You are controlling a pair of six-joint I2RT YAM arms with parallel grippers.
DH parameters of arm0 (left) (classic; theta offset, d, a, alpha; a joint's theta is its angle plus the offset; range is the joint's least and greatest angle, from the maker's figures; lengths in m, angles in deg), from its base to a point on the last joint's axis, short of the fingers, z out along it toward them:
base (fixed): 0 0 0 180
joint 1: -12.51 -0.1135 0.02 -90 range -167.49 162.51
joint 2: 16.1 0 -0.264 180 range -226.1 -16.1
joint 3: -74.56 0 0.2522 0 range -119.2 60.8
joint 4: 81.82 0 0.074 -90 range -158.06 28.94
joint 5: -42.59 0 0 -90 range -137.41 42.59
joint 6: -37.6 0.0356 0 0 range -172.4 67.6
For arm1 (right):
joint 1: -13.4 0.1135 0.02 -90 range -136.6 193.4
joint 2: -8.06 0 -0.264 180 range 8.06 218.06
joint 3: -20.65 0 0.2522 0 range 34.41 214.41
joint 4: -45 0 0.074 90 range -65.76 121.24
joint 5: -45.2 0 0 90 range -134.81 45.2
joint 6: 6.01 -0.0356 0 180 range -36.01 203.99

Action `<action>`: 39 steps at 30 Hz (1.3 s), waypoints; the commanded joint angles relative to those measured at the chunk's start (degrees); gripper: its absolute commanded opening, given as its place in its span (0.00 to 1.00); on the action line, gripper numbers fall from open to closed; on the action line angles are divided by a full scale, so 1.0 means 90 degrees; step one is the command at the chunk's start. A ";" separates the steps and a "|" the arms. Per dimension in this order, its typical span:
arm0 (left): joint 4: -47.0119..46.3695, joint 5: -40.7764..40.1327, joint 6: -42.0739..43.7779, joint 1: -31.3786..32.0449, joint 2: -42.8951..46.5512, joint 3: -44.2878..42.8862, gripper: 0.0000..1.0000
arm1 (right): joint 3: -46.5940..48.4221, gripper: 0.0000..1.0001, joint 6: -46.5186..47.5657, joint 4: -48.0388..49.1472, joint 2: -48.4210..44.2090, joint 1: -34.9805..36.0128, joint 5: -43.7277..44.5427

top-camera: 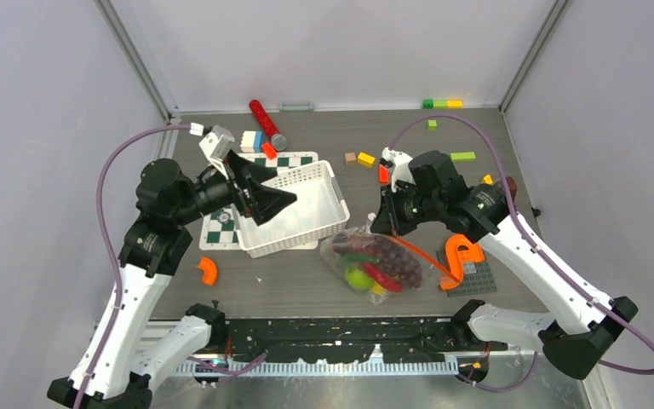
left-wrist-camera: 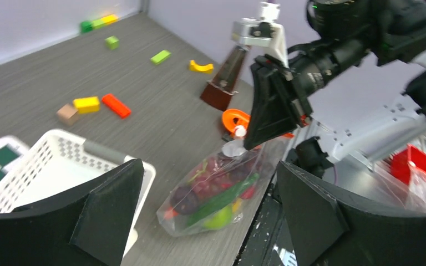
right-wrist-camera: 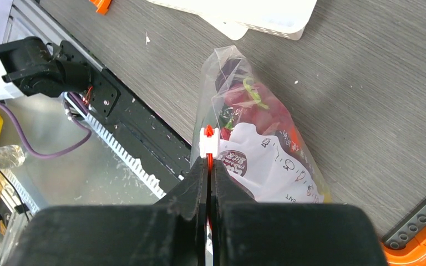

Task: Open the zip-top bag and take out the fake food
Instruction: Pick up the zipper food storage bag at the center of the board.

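The zip-top bag (top-camera: 373,262) hangs from my right gripper in front of the basket, its orange zip strip (right-wrist-camera: 209,160) lifted at one end. My right gripper (right-wrist-camera: 208,164) is shut on that strip just behind the white slider (right-wrist-camera: 208,138). Inside the bag shows the fake food: dark grapes (left-wrist-camera: 188,200), a long green vegetable (left-wrist-camera: 227,195), a green apple (top-camera: 358,277) and a red chili (top-camera: 385,279). My left gripper (top-camera: 278,192) hangs open over the basket, left of the bag, with nothing between its fingers (left-wrist-camera: 111,205).
A white slotted basket (top-camera: 294,223) stands on a checkered mat (top-camera: 220,230) beside the bag. Orange curved pieces (top-camera: 463,250) rest on a grey studded plate (top-camera: 477,279) to the right, with another (top-camera: 209,270) at front left. Coloured blocks (top-camera: 366,158) and a red cylinder (top-camera: 265,121) lie farther back.
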 commanded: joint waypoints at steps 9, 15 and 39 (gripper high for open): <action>-0.3053 0.1952 -0.1047 0.0294 -0.0432 0.0919 0.84 | 0.0397 0.00 0.0464 0.0872 -0.0650 0.0124 -0.1176; -0.3258 0.1702 -0.1069 0.0790 -0.0543 0.1082 0.83 | 0.0343 0.00 0.0194 0.1554 -0.0793 0.0124 -0.1466; -0.3305 -0.0108 -0.0582 0.2535 -0.1262 0.1297 0.77 | 0.0048 0.00 -0.0955 0.3139 -0.0747 0.0180 -0.2114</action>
